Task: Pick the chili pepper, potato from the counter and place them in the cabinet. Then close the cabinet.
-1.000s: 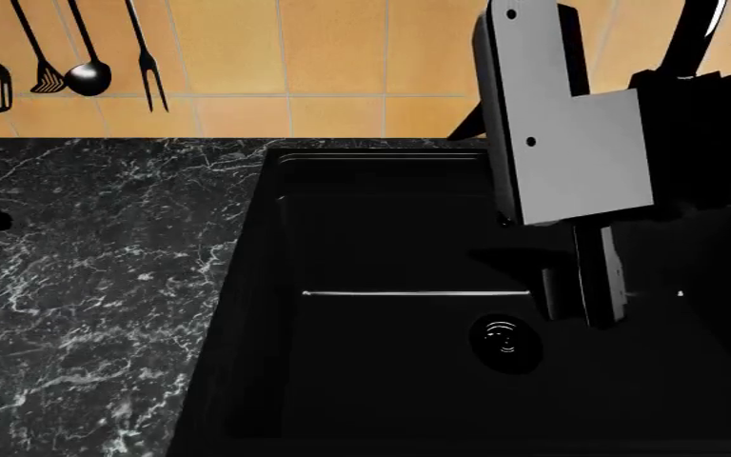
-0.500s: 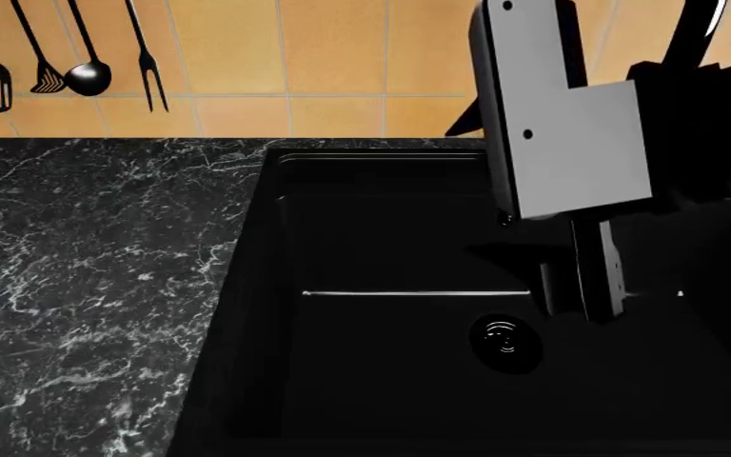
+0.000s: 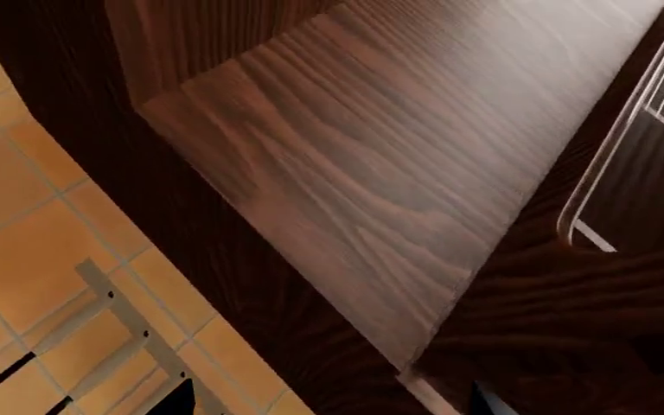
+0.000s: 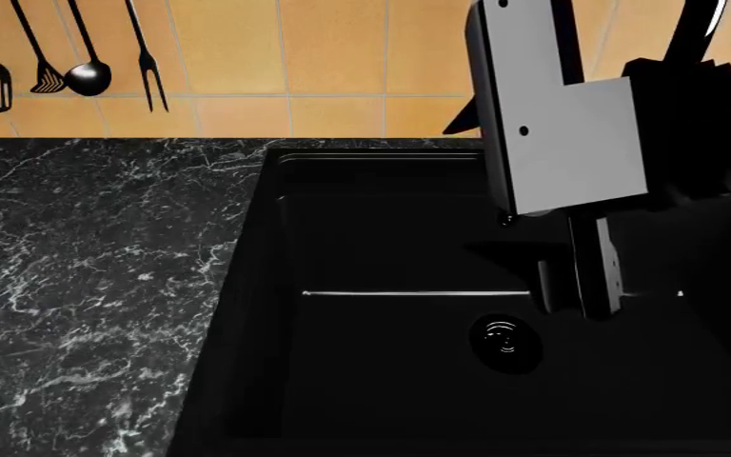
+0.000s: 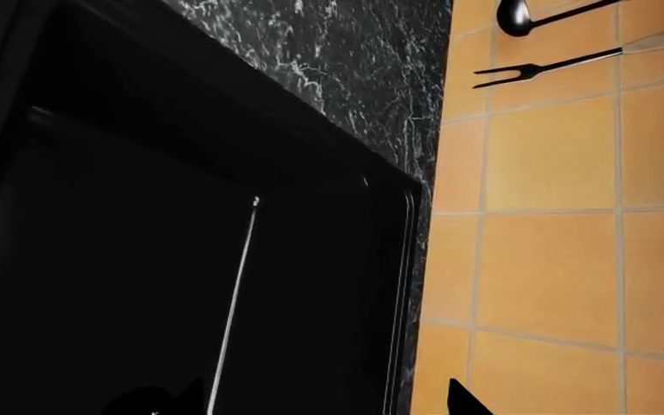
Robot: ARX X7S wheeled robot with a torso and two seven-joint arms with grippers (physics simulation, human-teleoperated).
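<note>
R arm [image 4: 563, 143]: grey link crept slightly twd wall, a bit higher over sink [image 4: 379, 314].
Counter [image 4: 87, 286] L edge: dark shape gone.

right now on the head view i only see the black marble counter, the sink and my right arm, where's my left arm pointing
observer: the left wrist view shows it up at the dark brown wooden cabinet, beside the orange wall tiles.
operator: any handle in reach there
observer: a thin pale metal bar handle runs along one panel; I can't judge reach.
operator: and my other arm, carrying anything
observer: no. In the right wrist view the right gripper has its fingertips apart with nothing between them, over the matte black sink basin.
</note>
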